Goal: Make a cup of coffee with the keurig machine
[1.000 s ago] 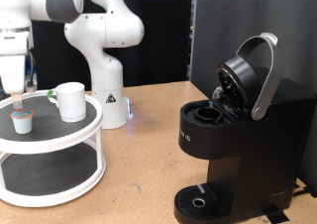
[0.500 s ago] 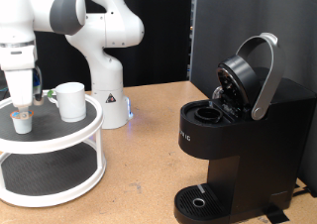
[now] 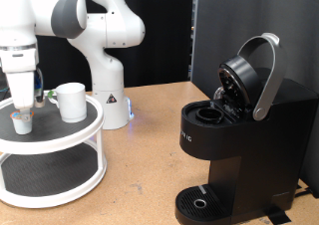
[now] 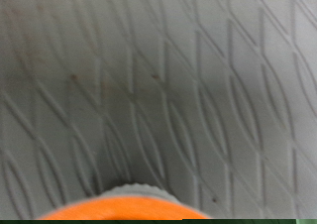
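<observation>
In the exterior view, the tool (image 3: 21,105) hangs just above a small pod (image 3: 21,119) on the top tier of a white two-tier stand (image 3: 60,135); whether it is wide or narrow, I cannot tell. The cup (image 3: 71,101) stands at the pod's 2 o'clock. The keurig machine (image 3: 247,135), lid raised, sits at 3 o'clock on the wooden surface (image 3: 140,175).

The wrist view shows grey diamond-patterned mesh (image 4: 158,85) and an orange rim (image 4: 124,210).

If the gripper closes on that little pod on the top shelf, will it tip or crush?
The pod looks small and probably light, so a nudge could slide or tip it on the shelf. It stands upright on its narrower end, which may make it less stable. Its walls are likely thin, so gentle closing seems wise. The gripper sits right above it.
</observation>
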Robot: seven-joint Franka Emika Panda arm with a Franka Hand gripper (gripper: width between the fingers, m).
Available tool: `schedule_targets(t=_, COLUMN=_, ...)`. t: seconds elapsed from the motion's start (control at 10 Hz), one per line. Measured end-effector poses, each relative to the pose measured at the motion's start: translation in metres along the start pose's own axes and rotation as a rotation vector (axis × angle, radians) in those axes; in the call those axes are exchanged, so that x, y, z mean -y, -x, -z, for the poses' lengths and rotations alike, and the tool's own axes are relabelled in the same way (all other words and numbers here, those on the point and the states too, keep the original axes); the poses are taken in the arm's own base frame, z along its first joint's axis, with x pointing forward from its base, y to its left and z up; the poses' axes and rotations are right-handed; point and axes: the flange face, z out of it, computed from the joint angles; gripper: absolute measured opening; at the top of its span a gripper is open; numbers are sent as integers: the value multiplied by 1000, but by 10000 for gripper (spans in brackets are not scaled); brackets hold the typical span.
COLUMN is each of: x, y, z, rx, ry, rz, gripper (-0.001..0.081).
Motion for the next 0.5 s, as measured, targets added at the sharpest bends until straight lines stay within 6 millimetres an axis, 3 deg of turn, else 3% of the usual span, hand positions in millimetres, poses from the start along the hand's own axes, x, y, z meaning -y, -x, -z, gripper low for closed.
schedule_targets(t=0.5, x=0, y=1, z=-5, rx=-2, ry=21, rz=-38, gripper=805)
